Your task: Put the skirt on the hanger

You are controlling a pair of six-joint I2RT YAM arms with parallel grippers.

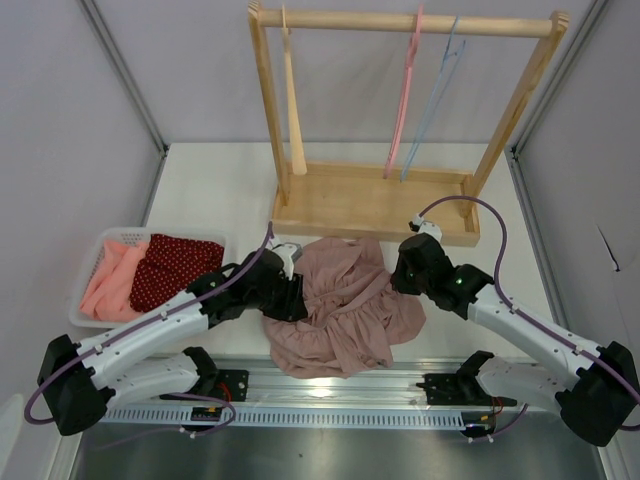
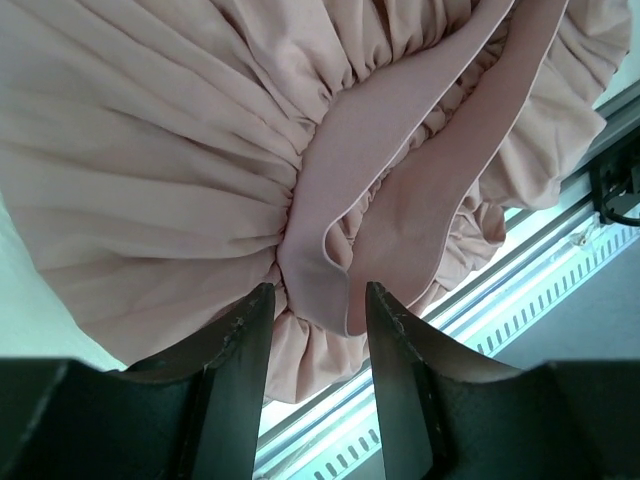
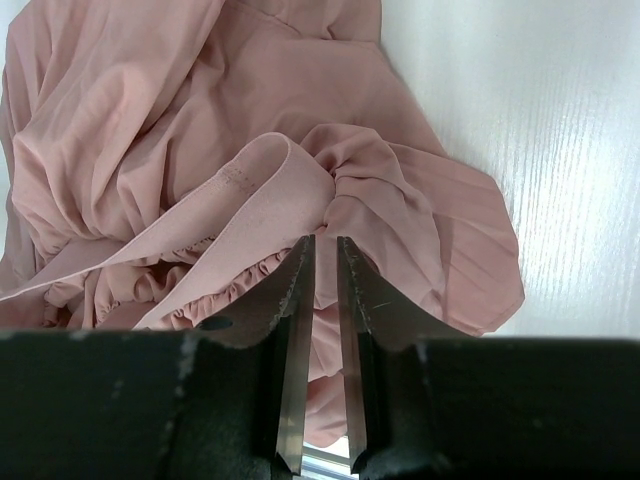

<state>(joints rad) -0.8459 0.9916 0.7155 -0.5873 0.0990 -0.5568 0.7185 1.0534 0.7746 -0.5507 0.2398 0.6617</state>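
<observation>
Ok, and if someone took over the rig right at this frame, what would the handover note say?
Left claw: open, at the waistband of the skirt.
Right claw: nearly closed at a waistband fold; grip unclear.
The skirt lies bunched on the table between the arms.
On the rack hang the pink hanger and blue hanger.
Done: nothing hung.
Left: grip the waistband, get the skirt onto a hanger.

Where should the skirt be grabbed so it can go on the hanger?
Grip the waistband, the flat smooth strip of the skirt, not the gathered cloth. It lies folded in a raised loop on top, so come down from above and close across its edge.
</observation>
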